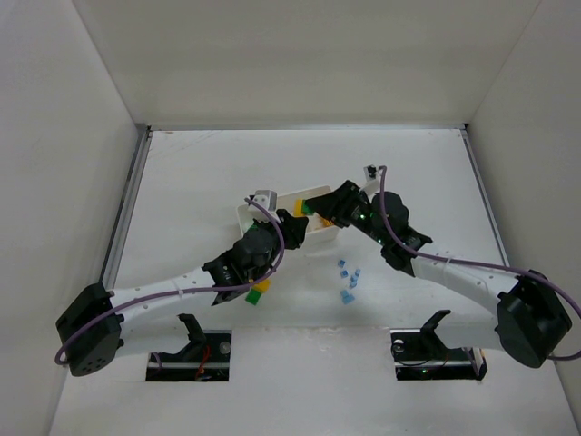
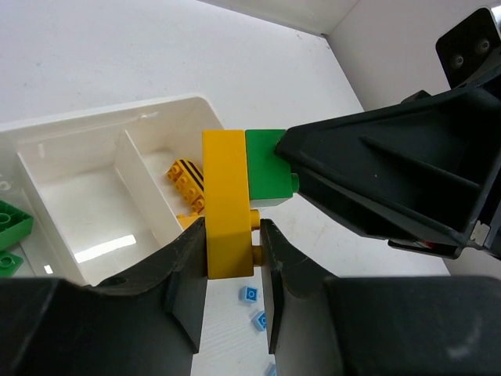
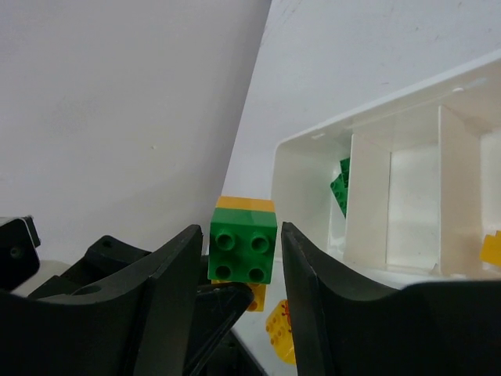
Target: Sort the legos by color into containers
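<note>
The left pincer (image 2: 232, 243) is closed on a rectangular yellow-orange plastic brick (image 2: 227, 180), one finger pressed against each broad face, and holds it in the air. Touching the far end of that brick is a square green plastic brick (image 2: 266, 168) with four studs. The right pincer (image 3: 241, 235) is closing on it from the opposite side, its fingers still just clear of two of the green brick's sides. The two pincers meet tip to tip over the near edge of a white rectangular plastic tray with three compartments (image 2: 102, 117), which sits on the white bench (image 1: 200, 182).

Seen from the left pincer, the tray lies just to the left and below. The compartment closest to the pincer holds several small yellow-orange bricks (image 2: 186, 182), the middle one looks bare, and the farthest holds green bricks (image 2: 9, 223). Below and to the right of the left pincer, tiny pale blue translucent bricks (image 2: 250, 294) lie scattered on the bench. Behind the left pincer, beneath its arm, a loose green and yellow pair of bricks (image 1: 257, 292) rests on the bench.
</note>
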You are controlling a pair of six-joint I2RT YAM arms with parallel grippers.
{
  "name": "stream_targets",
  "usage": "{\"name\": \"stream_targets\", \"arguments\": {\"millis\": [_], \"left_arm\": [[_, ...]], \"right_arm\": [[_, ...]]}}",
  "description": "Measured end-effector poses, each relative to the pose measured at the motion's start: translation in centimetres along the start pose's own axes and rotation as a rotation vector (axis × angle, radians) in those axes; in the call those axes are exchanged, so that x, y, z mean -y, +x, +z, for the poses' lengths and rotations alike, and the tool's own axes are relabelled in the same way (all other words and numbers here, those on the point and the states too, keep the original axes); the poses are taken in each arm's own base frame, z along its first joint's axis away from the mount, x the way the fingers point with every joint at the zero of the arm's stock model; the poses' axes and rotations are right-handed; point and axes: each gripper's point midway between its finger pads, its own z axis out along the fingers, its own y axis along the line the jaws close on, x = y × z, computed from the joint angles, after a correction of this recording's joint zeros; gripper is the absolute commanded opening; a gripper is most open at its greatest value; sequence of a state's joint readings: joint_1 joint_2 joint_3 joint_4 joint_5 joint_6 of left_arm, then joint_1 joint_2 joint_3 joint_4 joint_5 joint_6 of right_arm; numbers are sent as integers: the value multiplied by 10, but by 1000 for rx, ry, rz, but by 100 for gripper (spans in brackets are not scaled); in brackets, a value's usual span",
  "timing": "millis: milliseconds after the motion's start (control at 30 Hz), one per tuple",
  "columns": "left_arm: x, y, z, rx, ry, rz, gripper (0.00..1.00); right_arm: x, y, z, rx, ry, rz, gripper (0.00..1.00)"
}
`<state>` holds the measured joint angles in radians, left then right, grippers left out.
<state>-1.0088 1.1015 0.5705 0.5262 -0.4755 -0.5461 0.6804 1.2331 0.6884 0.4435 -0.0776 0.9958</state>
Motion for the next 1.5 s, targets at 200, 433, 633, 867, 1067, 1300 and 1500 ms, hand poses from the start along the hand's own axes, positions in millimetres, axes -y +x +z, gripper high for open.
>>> {"name": "stream_targets", "arguments": {"millis": [200,433,633,867,1067,1300,1500], "left_arm": [[0,0,0,0,0,0,12],[0,0,0,0,0,0,12],[2,-1,0,1,11,0,12],[-17,-10,-5,22,-28,4,12],[-33,-36,-14,77,-64,-2,12],[-60,-81,-34,182,-129,-41,12],[-91,-92,-40,200,-220,-84,12]], "right_arm": [[1,8,2,-37,-6,6,51],[-1,10,2,-49,-15,21,33],[2,3,-2,-50,-38,47,32],[8,-44,-23,47,-80,75,32],[9,-34,-14,11,-84,56,32],[10,35,36,-165,-15,-12,32],[-3,78,68,-248,2,-86,33]]}}
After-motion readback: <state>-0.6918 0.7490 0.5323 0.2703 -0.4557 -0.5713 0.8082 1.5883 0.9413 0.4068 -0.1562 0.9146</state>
